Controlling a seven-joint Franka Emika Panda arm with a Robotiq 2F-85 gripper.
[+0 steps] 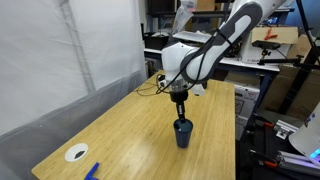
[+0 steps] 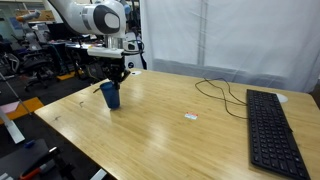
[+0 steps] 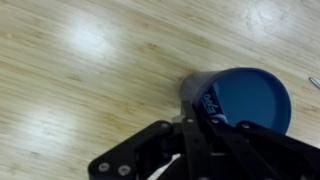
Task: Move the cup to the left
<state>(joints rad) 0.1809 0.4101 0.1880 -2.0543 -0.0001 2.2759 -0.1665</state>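
Pointing straight down, the end effector (image 1: 181, 112) sits right on top of the cup (image 1: 183, 133). In the wrist view its fingers (image 3: 205, 122) run together at the near part of the rim. From where I stand that looks like a pinch on one side of the cup's wall, one finger inside and one outside, though the contact itself is partly hidden.

The cup is dark blue and upright, and its base seems to rest on the tabletop (image 1: 120, 125). In an exterior view it is right of the middle, well apart from the white disc (image 1: 77, 153) and the flat blue thing (image 1: 92, 172) at the near left corner. In an exterior view the black keyboard (image 2: 272, 130) and its cable (image 2: 225, 95) lie far off to the right of the cup (image 2: 111, 96).

The worry is that one-sided hold. With only a bit of rim between the fingers, the cup could swing or slip out when it is lifted. If it is dragged, its base could catch on the wood and tip it. A long sweep left could also bring it near the disc and the blue thing.
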